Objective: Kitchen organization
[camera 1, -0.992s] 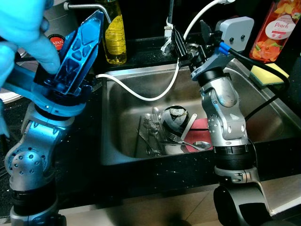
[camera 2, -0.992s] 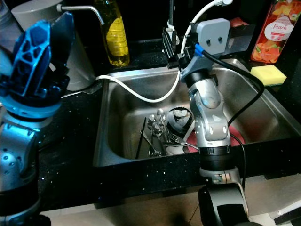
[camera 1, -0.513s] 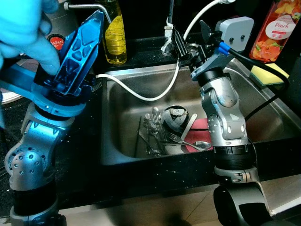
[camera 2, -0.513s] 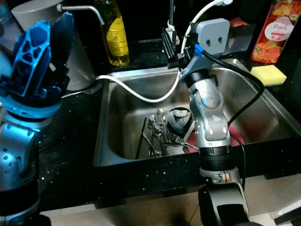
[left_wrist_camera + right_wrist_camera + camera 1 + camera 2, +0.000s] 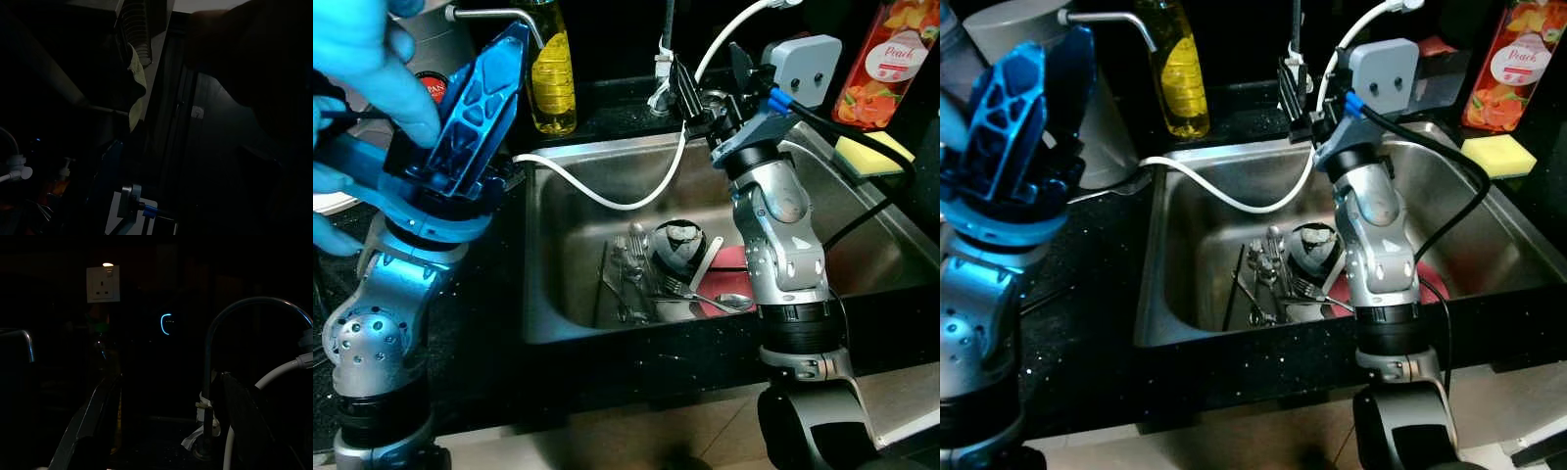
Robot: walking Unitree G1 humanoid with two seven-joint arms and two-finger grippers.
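Observation:
A steel sink (image 5: 558,245) holds a dark bowl (image 5: 681,243), several forks and spoons (image 5: 631,269) and a red plate (image 5: 732,262). My right gripper (image 5: 713,78) is raised over the sink's back rim beside the tap (image 5: 666,44), open with nothing between its fingers (image 5: 93,426). My left gripper (image 5: 475,108), lit blue, points up over the black counter left of the sink; whether it is shut is unclear. A person's hand (image 5: 362,49), also lit blue, rests against it.
A white hose (image 5: 597,191) loops from the tap across the sink. A yellow soap bottle (image 5: 551,73) stands behind the sink, a peach bottle (image 5: 886,64) and yellow sponge (image 5: 867,155) at the right. A white pot (image 5: 1018,24) is at back left.
The person's hand has shifted on my left gripper, fingers now spread lower at the left. Both arms and the things in the sink stay put.

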